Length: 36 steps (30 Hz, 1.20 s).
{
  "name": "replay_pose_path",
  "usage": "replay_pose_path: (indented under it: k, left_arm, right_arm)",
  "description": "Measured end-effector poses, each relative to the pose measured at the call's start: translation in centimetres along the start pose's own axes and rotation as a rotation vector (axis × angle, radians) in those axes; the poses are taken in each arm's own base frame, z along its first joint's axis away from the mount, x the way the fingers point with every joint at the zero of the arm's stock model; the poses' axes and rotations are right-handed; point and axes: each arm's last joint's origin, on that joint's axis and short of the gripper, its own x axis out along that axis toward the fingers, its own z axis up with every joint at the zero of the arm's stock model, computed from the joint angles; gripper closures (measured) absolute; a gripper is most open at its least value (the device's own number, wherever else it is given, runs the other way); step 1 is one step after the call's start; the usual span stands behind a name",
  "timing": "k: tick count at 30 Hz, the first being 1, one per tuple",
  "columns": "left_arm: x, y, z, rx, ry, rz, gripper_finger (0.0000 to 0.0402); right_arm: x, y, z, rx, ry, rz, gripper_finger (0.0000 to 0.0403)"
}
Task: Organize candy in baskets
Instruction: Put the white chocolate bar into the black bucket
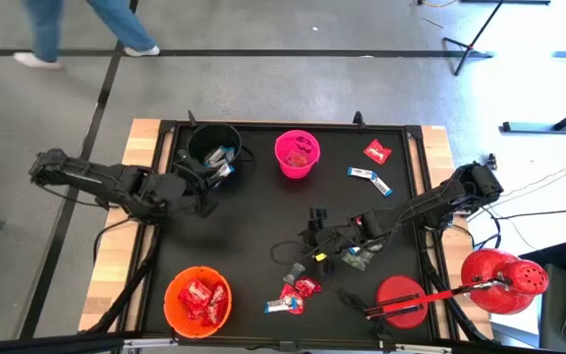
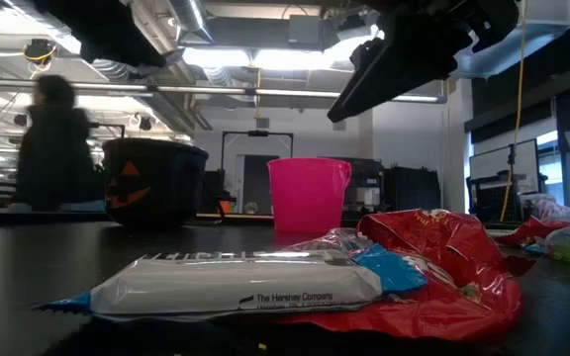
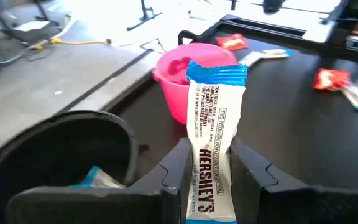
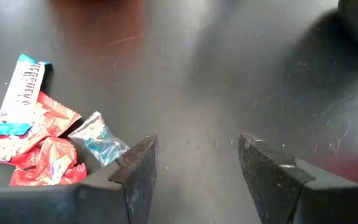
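Most of the black mat (image 1: 234, 246) is bare in the middle-left stretch between the black bucket (image 1: 212, 147) and the orange bucket (image 1: 198, 300), so there's decent free space there; things get crowded toward the right, where the big red domed thing (image 1: 504, 280) and a red disc (image 1: 401, 298) sit by the mat's right edge. The pink bucket (image 1: 297, 153) stands near the far edge, just beside the black one. The left gripper (image 3: 209, 163) is pinching a blue-and-white Hershey's bar (image 3: 211, 143) upright between its fingers (image 3: 178, 167), right by the black bucket's rim, with the pink bucket a bit further on. Another blue-and-white wrapper already lies inside the black bucket, and the orange one has a pile of red packets (image 1: 198, 298) in it. The right gripper (image 4: 197, 163) hangs low over the mat mid-right with its fingers spread wide and nothing between them; a small clump of candy (image 4: 39, 140) (red packets, a bar, a clear-wrapped sweet) lies just beside one fingertip. A few more pieces are scattered near the far right corner (image 1: 371, 167).
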Motion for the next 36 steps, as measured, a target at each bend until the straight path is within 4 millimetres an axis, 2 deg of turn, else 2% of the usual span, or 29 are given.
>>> replay_pose_path:
  k: [11, 20, 26, 32, 36]
  left_arm:
    - [3.0, 4.9, 0.9, -0.046, 0.096, 0.102, 0.0336]
    - [3.9, 8.4, 1.1, -0.174, 0.137, 0.146, 0.0332]
    - [4.1, 9.7, 0.9, -0.234, 0.154, 0.205, 0.0288]
    - [4.1, 9.9, 0.9, -0.241, 0.158, 0.218, 0.0231]
    - [4.1, 9.9, 1.1, -0.219, 0.14, 0.203, 0.0217]
  right_arm:
    - [0.1, -0.4, 0.0, 0.009, 0.004, -0.007, 0.0185]
    - [0.1, -0.4, 0.0, 0.01, 0.007, -0.007, 0.0185]
    - [0.1, -0.4, 0.0, 0.017, 0.007, -0.006, 0.0185]
    - [0.1, -0.4, -0.1, 0.021, 0.008, -0.006, 0.0185]
    - [0.1, -0.4, -0.1, 0.021, 0.008, -0.006, 0.0185]
